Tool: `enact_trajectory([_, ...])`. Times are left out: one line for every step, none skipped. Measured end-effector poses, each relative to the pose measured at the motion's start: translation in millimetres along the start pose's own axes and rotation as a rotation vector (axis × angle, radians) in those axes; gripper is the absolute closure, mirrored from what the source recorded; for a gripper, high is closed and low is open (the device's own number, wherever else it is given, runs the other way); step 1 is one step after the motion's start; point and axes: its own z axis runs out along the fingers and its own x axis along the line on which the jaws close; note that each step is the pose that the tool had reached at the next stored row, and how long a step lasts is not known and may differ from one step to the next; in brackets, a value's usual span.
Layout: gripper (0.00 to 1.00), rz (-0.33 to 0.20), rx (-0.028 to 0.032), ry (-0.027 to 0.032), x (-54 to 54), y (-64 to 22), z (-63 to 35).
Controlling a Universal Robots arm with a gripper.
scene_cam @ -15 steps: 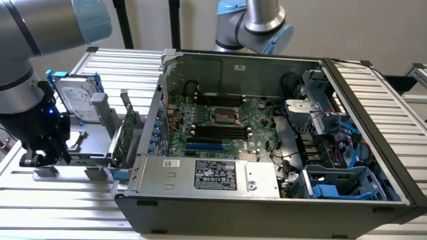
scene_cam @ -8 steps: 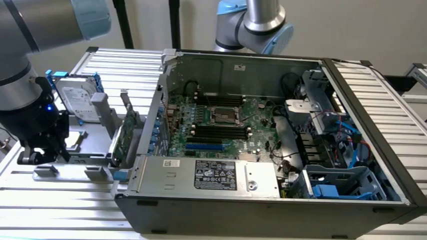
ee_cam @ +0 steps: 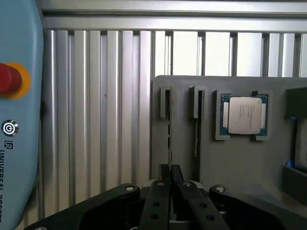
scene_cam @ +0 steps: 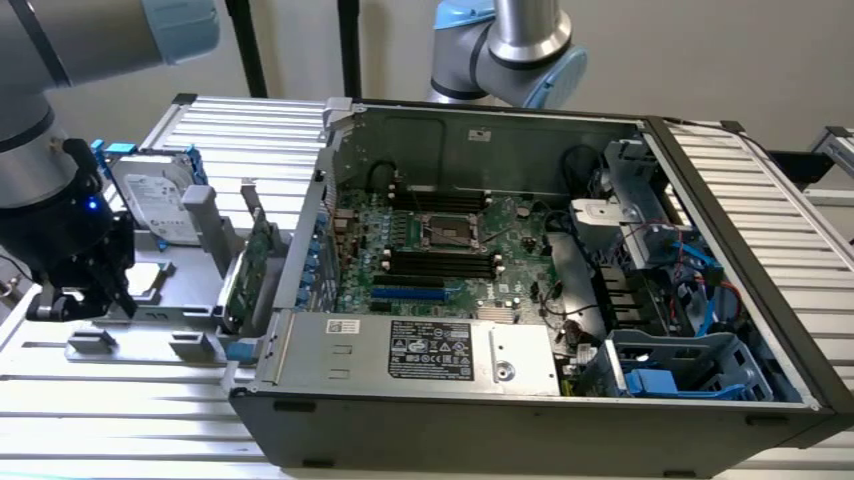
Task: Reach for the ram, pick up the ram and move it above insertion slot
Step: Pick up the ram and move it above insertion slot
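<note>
Two slots cut the grey holder (ee_cam: 240,163) on the desk's (scene_cam: 134,420) left. We see the ram (ee_cam: 169,124) on edge in one, its long axis running straight out from the pincer (ee_cam: 170,173), which looks pinched shut on it. The insertion slot (scene_cam: 441,260) lies far right.

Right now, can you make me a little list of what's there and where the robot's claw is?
gripper: just over the grey tray, lined up with the ram
ram: standing on edge in a tray slot
second stick: in the next slot along
processor chip: in its tray pocket
insertion slot: on the board inside the open computer case
</note>
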Motion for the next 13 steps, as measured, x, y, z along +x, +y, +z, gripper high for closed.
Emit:
enact_trajectory([0.87, 0.0, 0.0, 0.0, 0.0, 0.0, -1.2])
enact_trajectory([0.87, 0.0, 0.0001, 0.0, 0.0, 0.0, -2.3])
enact_trajectory([0.87, 0.0, 0.0, 0.0, 0.0, -0.1, -3.4])
enact_trajectory([0.87, 0.0, 0.0, 0.0, 0.0, -0.1, -4.5])
enact_trajectory([0.87, 0.0, 0.0, 0.0, 0.0, -0.1, -5.6])
enact_trajectory([0.87, 0.0, 0.0, 0.0, 0.0, -0.2, -6.6])
enact_trajectory([0.87, 0.0, 0.0, 0.0, 0.0, -0.2, -7.4])
enact_trajectory([0.87, 0.0, 0.0001, 0.0, 0.0, -0.3, -8.2])
enact_trajectory([0.87, 0.0, 0.0, 0.0, 0.0, -0.3, -9.0])
enact_trajectory([0.87, 0.0, 0.0001, 0.0, 0.0, -0.3, -9.9])
enact_trajectory([0.87, 0.0, 0.0, 0.0, 0.0, -0.4, -10.8])
enact_trajectory([0.87, 0.0, 0.0, -0.0001, 0.0, -0.4, -11.6])
enact_trajectory([0.87, 0.0, 0.0, -0.0001, -0.1, -0.4, -12.6])
